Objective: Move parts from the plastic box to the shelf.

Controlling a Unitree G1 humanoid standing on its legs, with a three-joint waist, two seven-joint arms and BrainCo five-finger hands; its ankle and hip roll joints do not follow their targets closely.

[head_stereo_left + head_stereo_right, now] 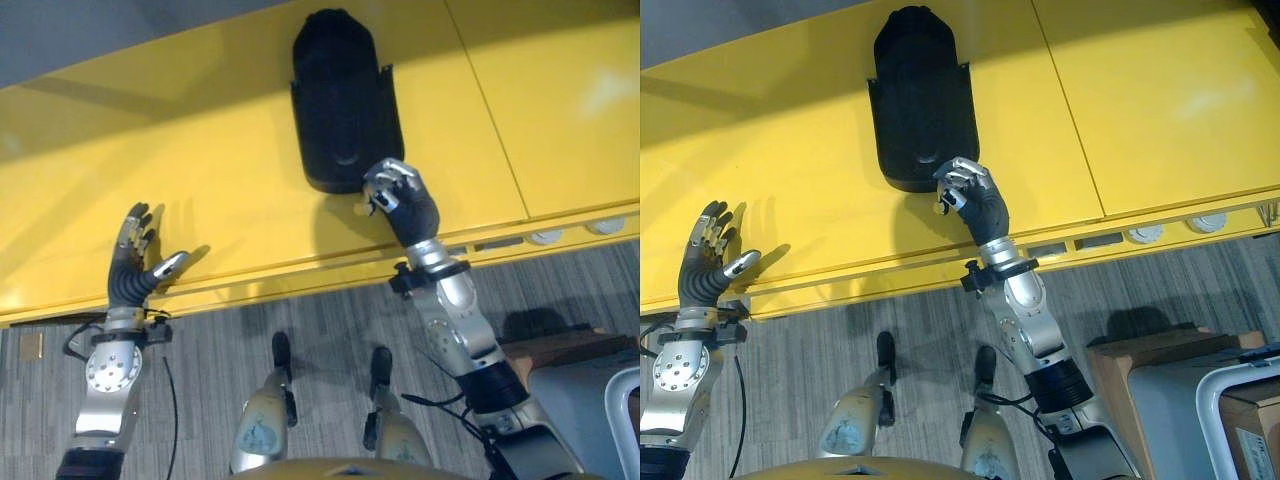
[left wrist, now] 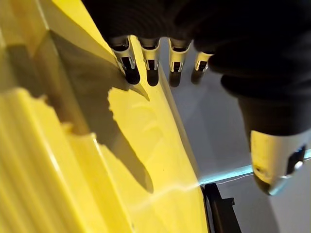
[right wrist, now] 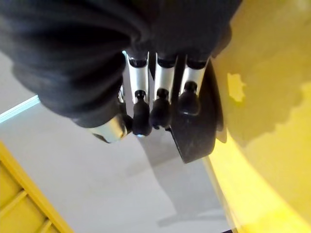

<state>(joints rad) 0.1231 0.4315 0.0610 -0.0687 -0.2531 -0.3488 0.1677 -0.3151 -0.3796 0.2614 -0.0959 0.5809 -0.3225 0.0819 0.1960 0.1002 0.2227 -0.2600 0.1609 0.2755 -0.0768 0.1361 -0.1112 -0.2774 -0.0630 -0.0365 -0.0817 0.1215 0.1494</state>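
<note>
Left eye view: black part at yellow shelf, your right robot hand at its near end, fingers curled, tips against part's rim. Grip itself unclear, can't tell if clamped. Part: matte black, elongated, rounded ends, moulded-looking. Shelf: smooth glossy yellow panels. Left robot hand well apart, fingers spread, holding nothing.

The setting is appearing as an industrial workshop or storage area. A yellow metal shelf with seamed panels is occupying most of the head views, a black moulded part is showing there, and grey wood-pattern flooring is running below, with a cardboard box standing at the right.
</note>
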